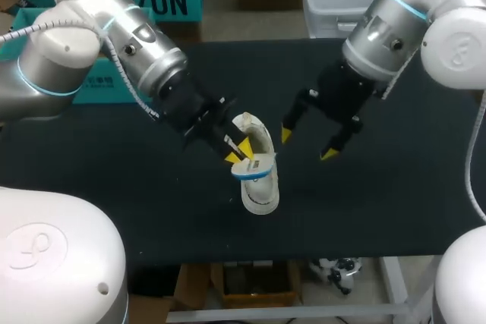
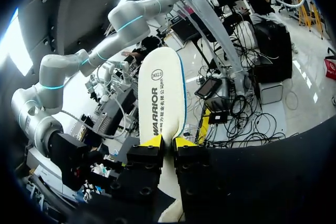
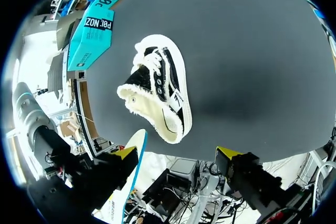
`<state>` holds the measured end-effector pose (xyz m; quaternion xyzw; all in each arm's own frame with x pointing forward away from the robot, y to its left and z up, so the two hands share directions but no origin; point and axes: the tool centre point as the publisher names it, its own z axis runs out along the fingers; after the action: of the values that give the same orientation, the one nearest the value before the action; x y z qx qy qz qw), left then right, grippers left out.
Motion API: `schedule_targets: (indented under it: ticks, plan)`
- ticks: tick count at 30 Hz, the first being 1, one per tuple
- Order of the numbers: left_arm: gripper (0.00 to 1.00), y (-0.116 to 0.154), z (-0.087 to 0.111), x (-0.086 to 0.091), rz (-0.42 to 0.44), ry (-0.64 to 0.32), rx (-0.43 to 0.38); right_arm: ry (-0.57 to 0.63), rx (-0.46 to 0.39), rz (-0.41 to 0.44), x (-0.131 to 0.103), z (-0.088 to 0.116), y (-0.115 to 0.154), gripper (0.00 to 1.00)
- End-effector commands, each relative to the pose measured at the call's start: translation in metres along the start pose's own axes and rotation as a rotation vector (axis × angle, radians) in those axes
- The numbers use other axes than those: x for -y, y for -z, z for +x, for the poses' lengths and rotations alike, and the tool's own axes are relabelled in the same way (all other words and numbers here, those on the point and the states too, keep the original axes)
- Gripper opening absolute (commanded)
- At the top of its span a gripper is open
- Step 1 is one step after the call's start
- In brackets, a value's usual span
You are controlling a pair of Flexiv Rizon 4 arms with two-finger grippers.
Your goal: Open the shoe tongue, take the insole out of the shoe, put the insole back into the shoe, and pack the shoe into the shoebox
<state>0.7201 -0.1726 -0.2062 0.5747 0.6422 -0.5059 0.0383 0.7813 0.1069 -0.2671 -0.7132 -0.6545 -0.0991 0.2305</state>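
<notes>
Black tabletop (image 1: 395, 202): black-and-white sneaker (image 3: 160, 90) centred, well apart from every edge; left fingers (image 2: 152, 142) pinch white blue-edged insole (image 2: 161, 98); right fingers (image 1: 286, 134) spread.

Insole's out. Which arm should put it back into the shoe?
Left. The left gripper is shut on the insole, holding it over the shoe. The right gripper is open and empty beside the shoe, so it is probably better used to steady it.

Soft, even light covers the dark table (image 1: 395, 210), a faint shadow lies beside the shoe (image 3: 157, 93), and glare whitens the right arm (image 1: 456, 43).
</notes>
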Motion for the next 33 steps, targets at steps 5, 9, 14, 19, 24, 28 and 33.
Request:
schedule_targets:
  ticks: [5, 9, 14, 19, 24, 28, 33]
  plan:
    - [0.00, -0.005, 0.009, 0.002, -0.031, -0.040, 0.020, -0.054, -0.229, -0.007, -0.014, 0.002, -0.013, 1.00]
    - [0.00, -0.008, 0.009, 0.000, -0.025, -0.064, 0.022, -0.125, -0.378, -0.010, -0.010, 0.000, -0.023, 1.00]
    - [0.00, -0.014, 0.005, 0.000, -0.035, -0.105, 0.017, -0.205, -0.475, -0.018, 0.004, 0.001, -0.031, 1.00]
    - [0.00, -0.018, 0.005, -0.001, -0.055, -0.196, 0.032, -0.242, -0.541, 0.030, 0.017, 0.009, -0.038, 1.00]
    - [0.00, -0.019, 0.008, -0.005, -0.050, -0.243, 0.039, -0.263, -0.607, 0.057, 0.027, 0.019, -0.041, 1.00]
    - [0.00, -0.020, 0.013, -0.010, -0.045, -0.275, 0.041, -0.270, -0.645, 0.061, 0.030, 0.024, -0.044, 1.00]
    - [0.00, -0.021, 0.018, -0.016, -0.038, -0.301, 0.043, -0.268, -0.716, 0.083, 0.025, 0.028, -0.051, 0.95]
